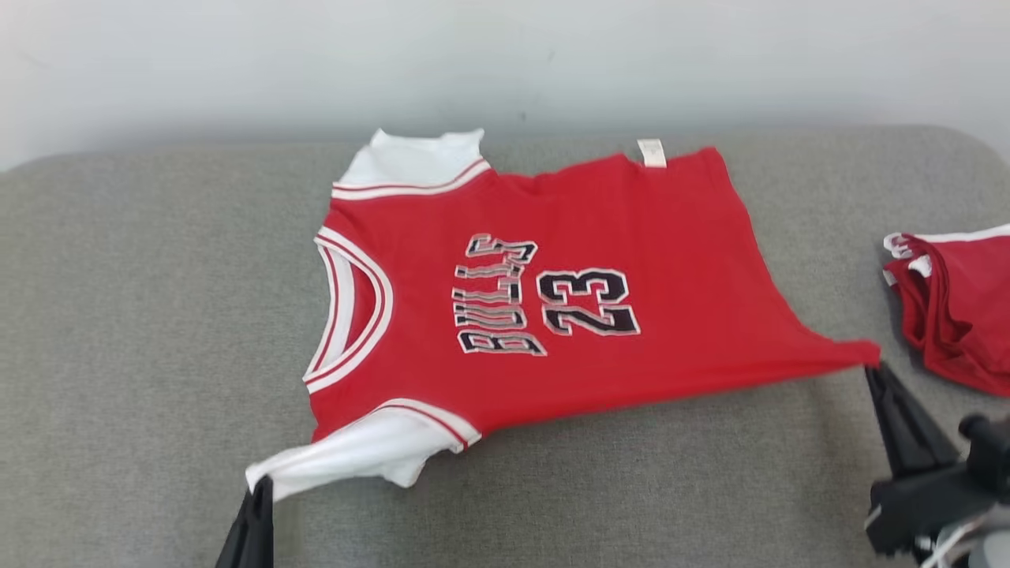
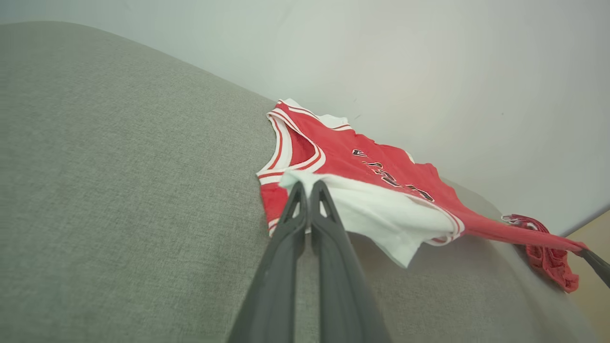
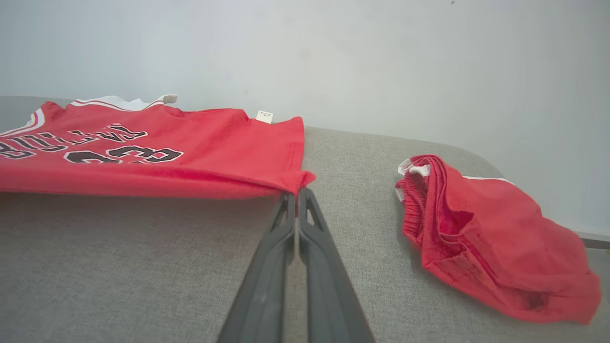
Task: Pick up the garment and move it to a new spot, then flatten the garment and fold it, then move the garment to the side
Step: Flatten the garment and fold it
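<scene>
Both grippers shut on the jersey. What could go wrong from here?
1. The left gripper pinches only the tip of the white sleeve; a harder pull may slip it free.
2. The right gripper holds just the hem corner of the jersey, drawn to a point; the fold may skew.
3. The red shorts lie close beside the right gripper; a sideways move could drag them.

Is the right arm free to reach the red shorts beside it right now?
Probably not yet. The right pincer is shut on the hem corner of the jersey. The red shorts lie close by across bare grey cushion, so after letting go the way looks free.
</scene>
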